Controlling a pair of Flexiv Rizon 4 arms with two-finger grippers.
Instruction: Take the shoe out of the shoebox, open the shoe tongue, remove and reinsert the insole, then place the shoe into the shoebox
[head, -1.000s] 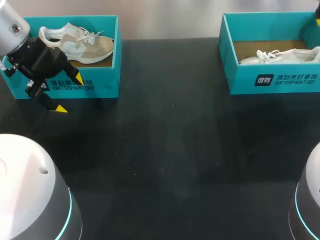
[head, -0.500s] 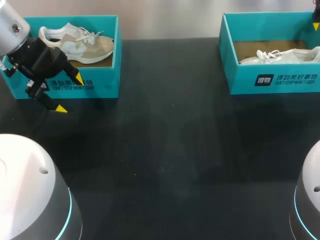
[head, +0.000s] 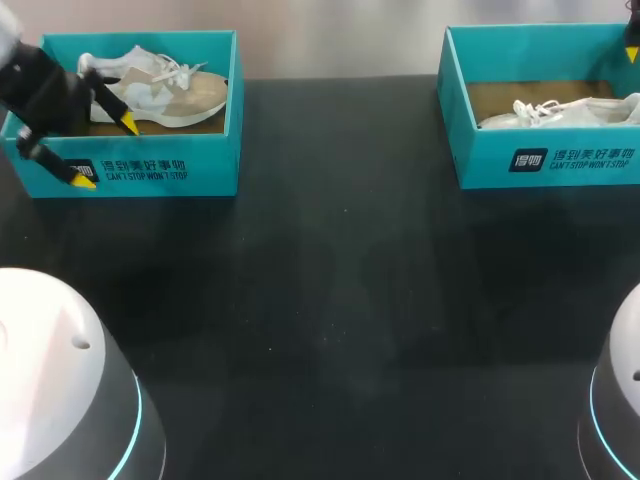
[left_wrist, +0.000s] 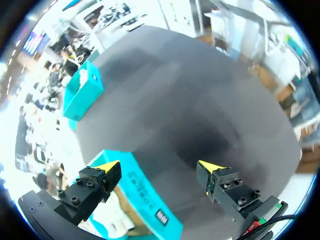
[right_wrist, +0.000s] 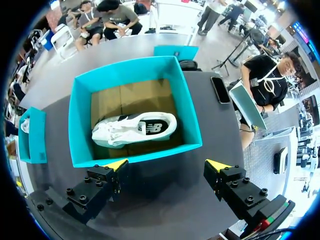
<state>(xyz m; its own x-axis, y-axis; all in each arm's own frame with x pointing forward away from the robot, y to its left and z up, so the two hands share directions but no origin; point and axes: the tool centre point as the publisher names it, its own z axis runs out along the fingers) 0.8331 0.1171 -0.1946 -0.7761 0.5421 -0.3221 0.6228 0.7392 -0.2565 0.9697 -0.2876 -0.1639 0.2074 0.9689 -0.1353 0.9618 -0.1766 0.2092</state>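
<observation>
Two teal shoeboxes stand at the back of the black table. The left box (head: 180, 170) holds a beige and white shoe (head: 170, 90). My left gripper (head: 105, 152) hangs open at that box's front left corner, one fingertip over the inside and one outside. In the left wrist view the left gripper (left_wrist: 160, 166) straddles the box's front wall (left_wrist: 140, 185). The right box (head: 560, 160) holds a white shoe (head: 560, 112). My right gripper (right_wrist: 166, 164) is open above the near wall of the right box (right_wrist: 80, 125), with the white shoe (right_wrist: 135, 129) ahead of it.
The black table (head: 330, 300) stretches wide between the two boxes and toward the front. A dark flat phone-like thing (right_wrist: 220, 90) lies beside the right box. Only one yellow fingertip (head: 633, 48) of the right arm shows in the head view.
My left gripper has moved back and to the left, from in front of the left box to over its front wall. The right arm has hardly moved.
</observation>
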